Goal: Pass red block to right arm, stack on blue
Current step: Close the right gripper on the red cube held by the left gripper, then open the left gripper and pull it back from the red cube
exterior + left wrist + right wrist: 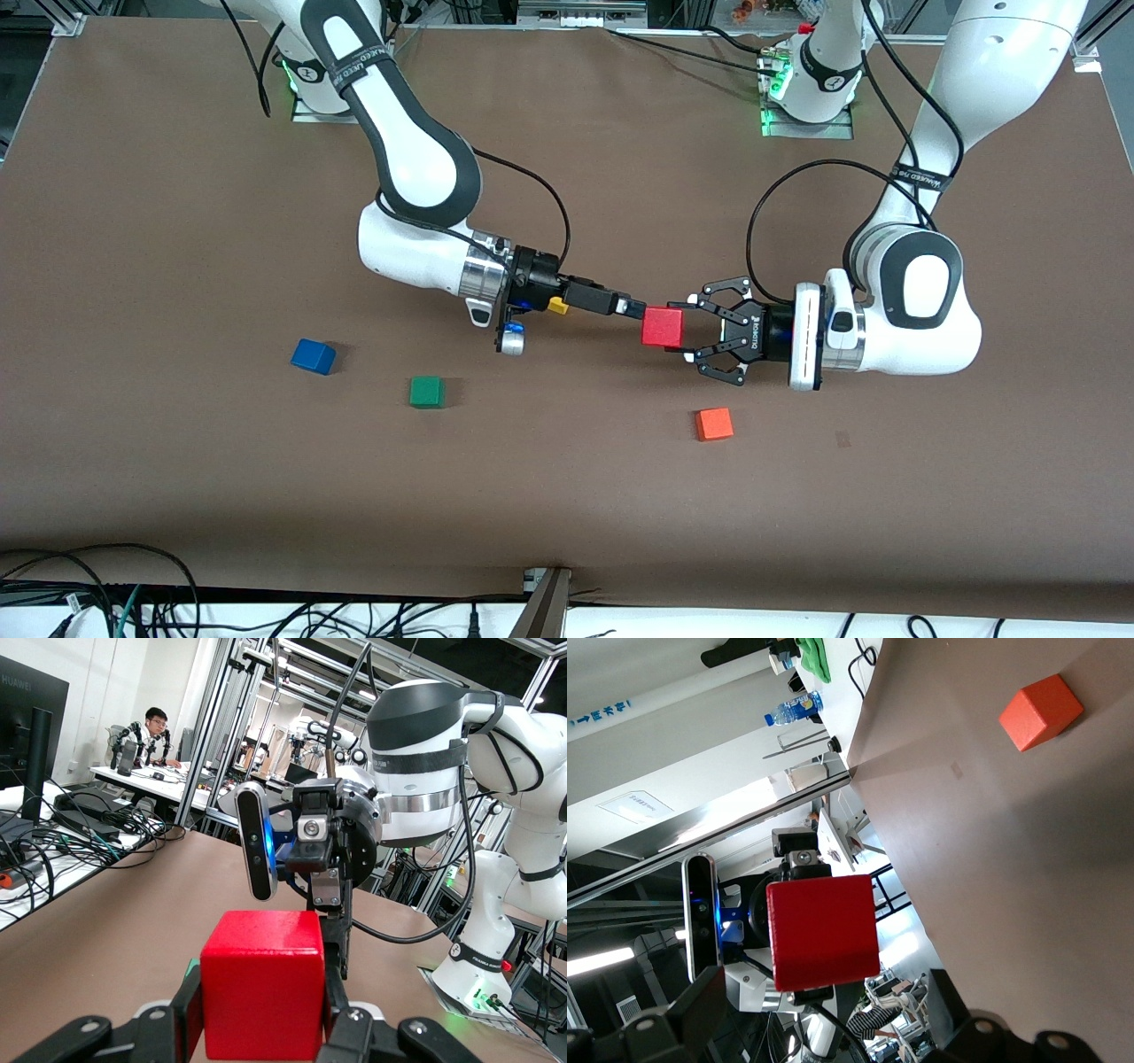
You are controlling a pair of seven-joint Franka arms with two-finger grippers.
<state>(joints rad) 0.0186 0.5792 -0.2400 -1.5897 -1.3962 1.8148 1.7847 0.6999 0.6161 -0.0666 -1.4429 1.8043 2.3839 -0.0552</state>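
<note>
The red block (663, 327) hangs over the desk's (177, 221) middle — left gripper (690, 330) fingers clamped on it, right gripper (640, 310) fingers parted beside it.

Red block (822, 932) centre frame; orange cube (1040, 711) on table (1010, 859).

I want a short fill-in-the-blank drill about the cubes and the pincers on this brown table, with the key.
The small cube gripped in the left pincer is ___. The right pincer hangs beside this cube, over the brown ___. The cube lying nearest the small blue cube is ___.
Missing words: red; table; green.
</note>
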